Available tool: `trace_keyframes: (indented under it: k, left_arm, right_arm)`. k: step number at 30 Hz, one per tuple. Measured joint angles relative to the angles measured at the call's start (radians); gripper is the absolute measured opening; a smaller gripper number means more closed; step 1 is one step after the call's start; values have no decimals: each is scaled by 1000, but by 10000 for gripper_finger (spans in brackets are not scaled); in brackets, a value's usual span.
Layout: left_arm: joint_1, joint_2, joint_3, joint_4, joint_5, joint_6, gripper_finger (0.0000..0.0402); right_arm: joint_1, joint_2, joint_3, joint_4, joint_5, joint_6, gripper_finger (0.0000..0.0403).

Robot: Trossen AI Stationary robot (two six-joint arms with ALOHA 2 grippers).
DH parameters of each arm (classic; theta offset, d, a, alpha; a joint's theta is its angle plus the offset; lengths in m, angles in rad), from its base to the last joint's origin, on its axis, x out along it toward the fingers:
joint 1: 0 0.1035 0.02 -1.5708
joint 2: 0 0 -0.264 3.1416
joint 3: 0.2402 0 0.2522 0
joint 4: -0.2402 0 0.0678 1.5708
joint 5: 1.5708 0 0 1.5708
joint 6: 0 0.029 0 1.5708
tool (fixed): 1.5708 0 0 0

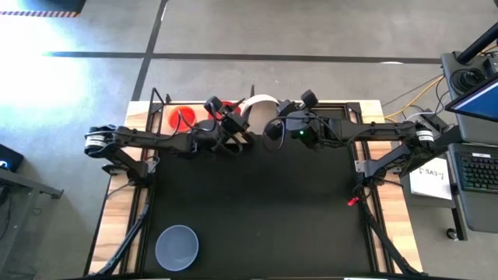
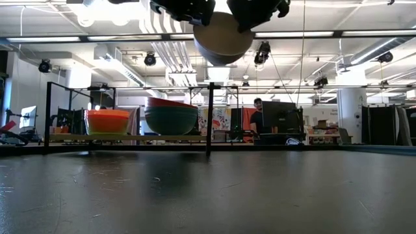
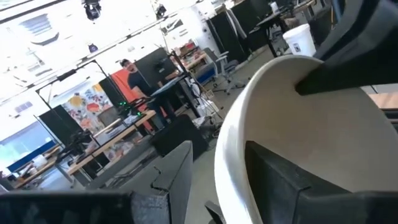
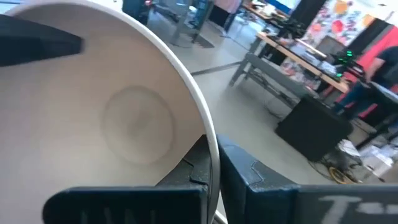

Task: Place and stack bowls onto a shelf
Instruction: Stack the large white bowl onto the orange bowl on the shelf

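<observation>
Landmark: shelf (image 2: 130, 138), pale board on thin black posts, at far edge of large black mat (image 1: 257, 210)

Standing on shelf: orange-red bowl (image 2: 107, 121) toward one end; beside it a stack with teal bowl (image 2: 171, 119) lowest and a red rim just above. Seen in high view as red bowl (image 1: 184, 118) under left arm

White bowl (image 2: 223, 38) held in the air well above shelf level, just off the shelf's open end, tilted on edge, gripped by the right gripper only

Left gripper (image 3: 217, 177) open around white bowl rim, one finger inside the bowl, one outside, wall between them. Right gripper (image 4: 211, 168) pinched on opposite rim, one finger inside, one outside

Grey-blue bowl (image 1: 177, 246) alone on the mat, well apart from shelf, at near left corner

Person at a desk in room beyond shelf, low view
</observation>
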Motion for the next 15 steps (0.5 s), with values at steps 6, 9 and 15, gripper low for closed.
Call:
trace_keyframes:
  k: [6, 9, 15]
  left_arm:
    - [4, 0, 0, -9, 1, -34, 117]
    - [4, 0, 0, -40, 1, -29, 87]
    - [9, -3, 1, -146, -26, -84, 9]
  right_arm:
    - [5, 0, 0, 2, -24, -2, 9]
    - [5, 0, 0, 1, -36, -11, 9]
    - [4, 1, -2, -10, -144, 11, 17]
